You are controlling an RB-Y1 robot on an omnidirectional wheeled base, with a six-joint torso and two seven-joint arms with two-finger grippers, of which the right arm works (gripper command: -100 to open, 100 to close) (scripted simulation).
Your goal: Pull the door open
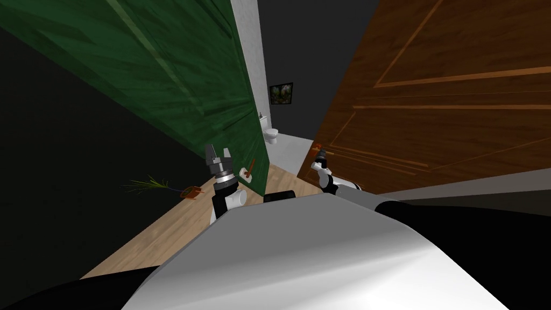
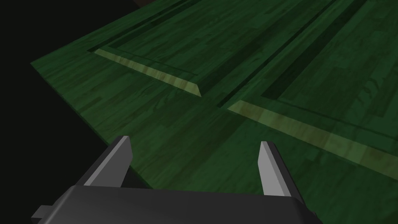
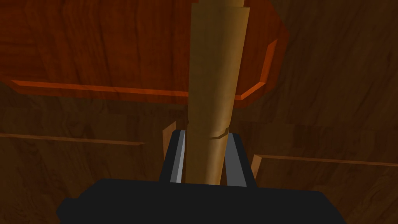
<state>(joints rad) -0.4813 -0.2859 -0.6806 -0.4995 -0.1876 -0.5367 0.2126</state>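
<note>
A brown panelled door [image 1: 441, 107] stands on my right, swung partly open, with a gap between it and a green door [image 1: 177, 80] on my left. My right gripper [image 1: 318, 154] reaches the brown door's edge at its handle. Close up, a tan lever handle [image 3: 215, 77] runs out from an orange-brown plate [image 3: 116, 50], and my right gripper [image 3: 204, 155] is shut on the handle, fingers pressing both its sides. My left gripper [image 1: 218, 153] is raised before the green door [image 2: 233, 77]; the left gripper [image 2: 196, 149] is open with nothing between its fingers.
Through the gap I see a white toilet [image 1: 269, 132] on a pale floor and a framed picture [image 1: 281, 93] on a dark wall. The green door carries its own handle [image 1: 248, 170] low down. A potted plant [image 1: 183, 189] sits on the wooden floor [image 1: 161, 237] to my left.
</note>
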